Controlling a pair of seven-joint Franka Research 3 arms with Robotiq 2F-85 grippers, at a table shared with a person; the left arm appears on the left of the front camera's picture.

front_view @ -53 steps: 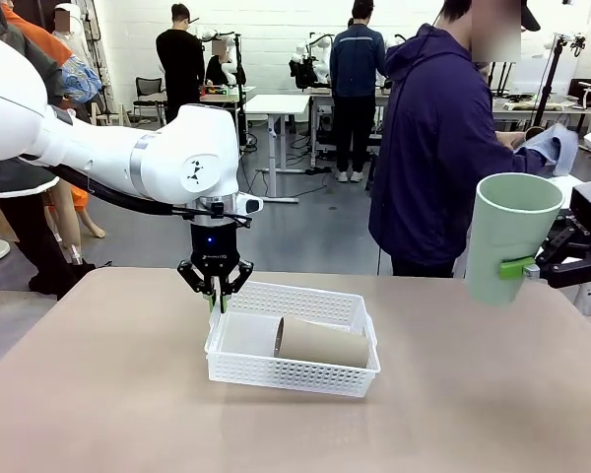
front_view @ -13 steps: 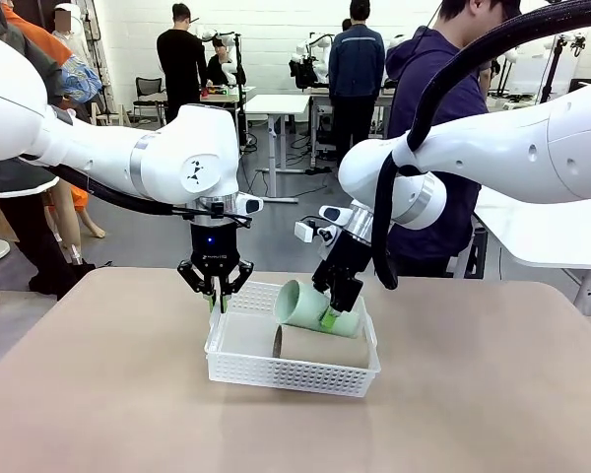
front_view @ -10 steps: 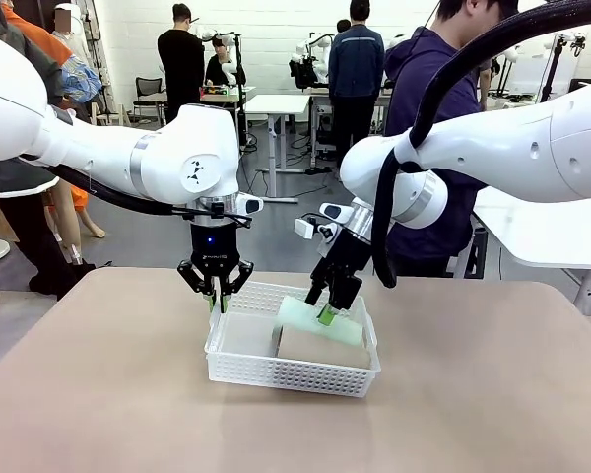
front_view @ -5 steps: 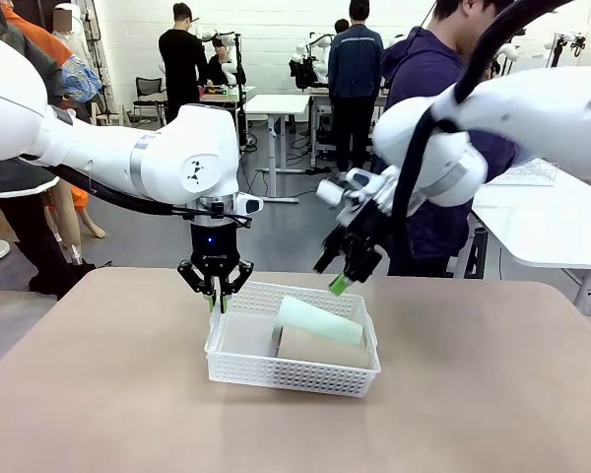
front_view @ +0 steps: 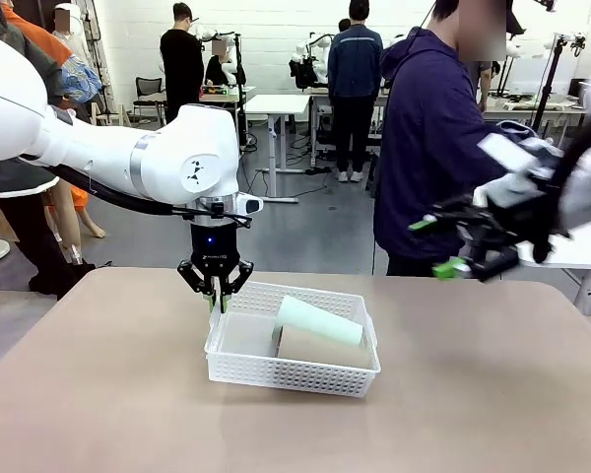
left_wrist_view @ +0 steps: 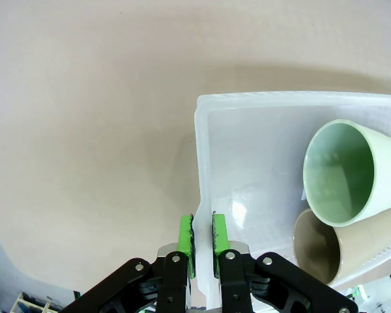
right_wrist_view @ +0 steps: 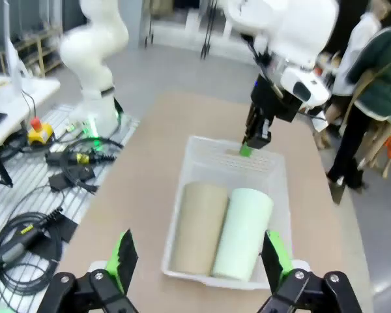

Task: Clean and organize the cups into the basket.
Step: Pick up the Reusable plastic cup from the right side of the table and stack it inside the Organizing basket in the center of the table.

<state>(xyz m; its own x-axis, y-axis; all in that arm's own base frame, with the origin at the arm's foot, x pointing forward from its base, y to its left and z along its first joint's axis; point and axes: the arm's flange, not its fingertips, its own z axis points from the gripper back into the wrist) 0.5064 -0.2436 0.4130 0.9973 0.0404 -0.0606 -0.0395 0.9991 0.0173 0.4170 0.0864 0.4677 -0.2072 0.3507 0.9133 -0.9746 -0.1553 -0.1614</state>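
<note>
On the table (front_view: 118,394), the basket (front_view: 294,375) holds two cups lying on their sides and touching each other: one mint green cup (front_view: 321,321) and one tan cup (front_view: 323,348), both with their mouths toward the left gripper (front_view: 217,299). That gripper points straight down from its bent arm, its jaws drawn narrow and pinching the basket's short wall near the far corner. The print on its black body is too small to read. Well off to the right, the right gripper (front_view: 435,246) hangs in the air, angled back toward the basket, its fingers spread wide and empty. A person (front_view: 433,148) stands at the far side.
</note>
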